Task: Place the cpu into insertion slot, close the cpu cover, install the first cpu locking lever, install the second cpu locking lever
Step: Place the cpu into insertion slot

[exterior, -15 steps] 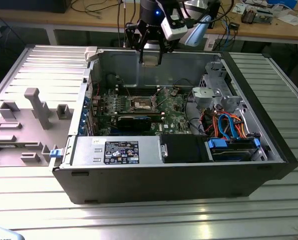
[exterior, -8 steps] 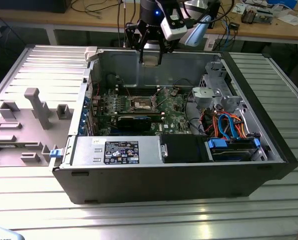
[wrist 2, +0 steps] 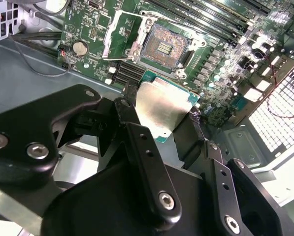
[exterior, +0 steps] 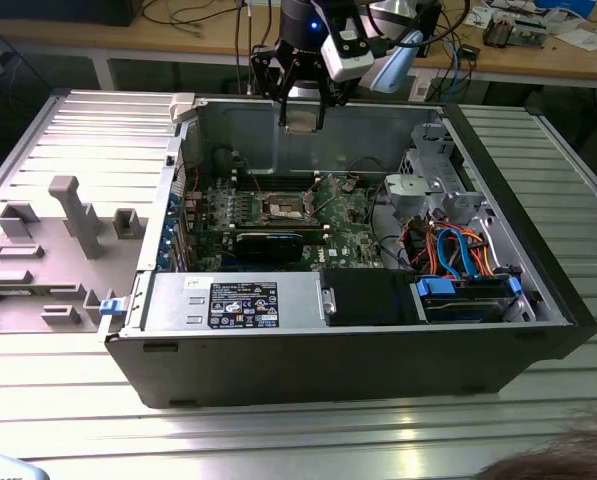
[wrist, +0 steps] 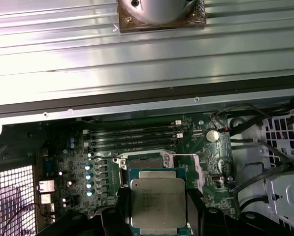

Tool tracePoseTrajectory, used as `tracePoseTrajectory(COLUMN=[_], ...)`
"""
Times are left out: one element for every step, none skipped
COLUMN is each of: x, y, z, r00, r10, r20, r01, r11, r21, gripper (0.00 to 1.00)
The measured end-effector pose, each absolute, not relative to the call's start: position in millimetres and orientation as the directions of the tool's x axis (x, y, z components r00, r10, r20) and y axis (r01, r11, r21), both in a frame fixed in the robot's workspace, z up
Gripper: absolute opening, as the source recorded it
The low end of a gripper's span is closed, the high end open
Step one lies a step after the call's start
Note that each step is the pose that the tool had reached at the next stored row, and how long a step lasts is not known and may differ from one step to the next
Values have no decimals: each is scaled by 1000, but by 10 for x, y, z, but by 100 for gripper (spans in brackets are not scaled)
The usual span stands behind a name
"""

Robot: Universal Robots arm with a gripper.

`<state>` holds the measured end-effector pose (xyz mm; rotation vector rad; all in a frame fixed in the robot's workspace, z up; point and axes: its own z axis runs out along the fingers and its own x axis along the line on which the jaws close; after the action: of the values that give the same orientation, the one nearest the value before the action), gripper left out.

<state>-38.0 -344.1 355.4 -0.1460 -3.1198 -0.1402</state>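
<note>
My gripper (exterior: 303, 118) hangs above the rear of the open computer case (exterior: 358, 350), shut on the cpu (exterior: 303, 113). In both wrist views the cpu (wrist 2: 161, 110) (wrist: 158, 201) is a silvery square chip with a green edge, clamped by its two sides between the black fingers (wrist 2: 126, 112). The insertion slot (exterior: 281, 208) (wrist 2: 164, 46) lies below on the green motherboard, bare, its pin field showing. In the first wrist view the held cpu hides part of the insertion slot (wrist: 144, 161). The cpu cover (wrist 2: 118, 34) stands swung open beside the slot, with thin wire levers raised around it.
Long black memory slots (wrist: 132, 135) run beside the socket. A drive bay with blue and orange cables (exterior: 458, 260) fills the case's right side in the exterior view, and a labelled power supply (exterior: 243, 303) sits at its front. A grey moulded fixture (exterior: 48, 250) lies left of the case.
</note>
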Motion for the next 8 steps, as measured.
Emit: tracePoseTrajectory(x=[-380, -380, -380, -380, -380, -380, -380, -380], y=[-3441, -3441, -3441, -3441, -3441, -3441, -3441, -3441], z=[3553, 3553, 3553, 3553, 3553, 3553, 3553, 3553], r00=[-995, -995, -995, -995, -995, -995, -995, -994], r10=[94, 95, 97, 99, 100, 101, 102, 103], r20=[19, 19, 19, 19, 19, 19, 19, 19], r01=[95, 96, 99, 100, 101, 103, 103, 105], r11=[992, 991, 991, 991, 991, 991, 991, 991], r21=[89, 89, 89, 89, 89, 89, 89, 89], gripper=[54, 54, 54, 54, 54, 54, 54, 54])
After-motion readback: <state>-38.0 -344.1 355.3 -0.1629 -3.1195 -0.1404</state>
